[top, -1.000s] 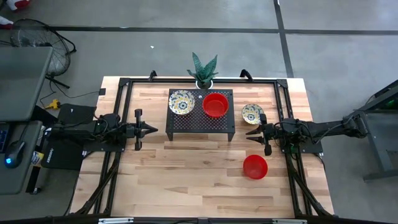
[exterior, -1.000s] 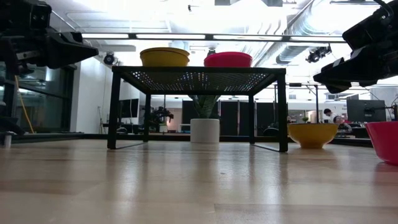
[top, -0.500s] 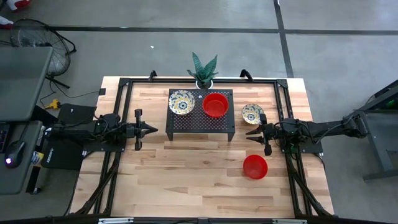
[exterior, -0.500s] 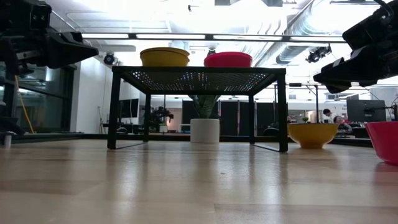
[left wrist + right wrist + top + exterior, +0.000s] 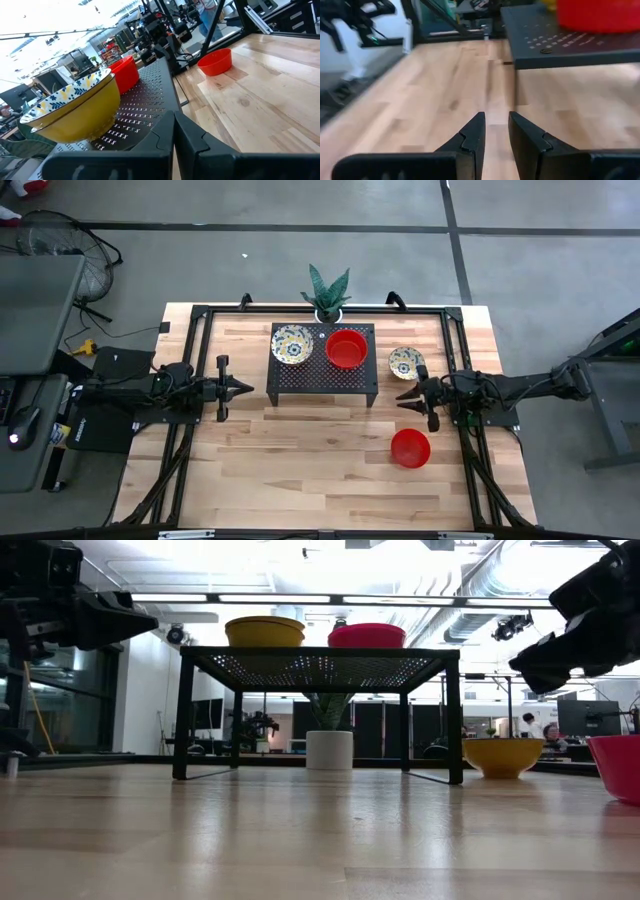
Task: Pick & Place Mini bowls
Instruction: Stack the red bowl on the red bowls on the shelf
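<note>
Three bowls stand on the black perforated stand (image 5: 322, 370): two nested cream-yellow patterned bowls (image 5: 291, 344) and a red bowl (image 5: 346, 349). A third patterned bowl (image 5: 405, 362) rests on the table right of the stand, and a second red bowl (image 5: 410, 448) sits nearer the front edge. My right gripper (image 5: 401, 394) hovers between these two table bowls, above the wood, slightly open (image 5: 496, 120). My left gripper (image 5: 247, 389) waits left of the stand, shut (image 5: 174, 125). No other bowls show.
A white plant pot (image 5: 327, 310) with a green plant stands at the far edge behind the stand. A black metal frame (image 5: 200, 315) borders the table. Bare wood (image 5: 300, 460) lies in front of the stand, toward the near edge.
My right gripper has drawn back a little toward the table's right edge; the bowls and my left arm have kept still.
</note>
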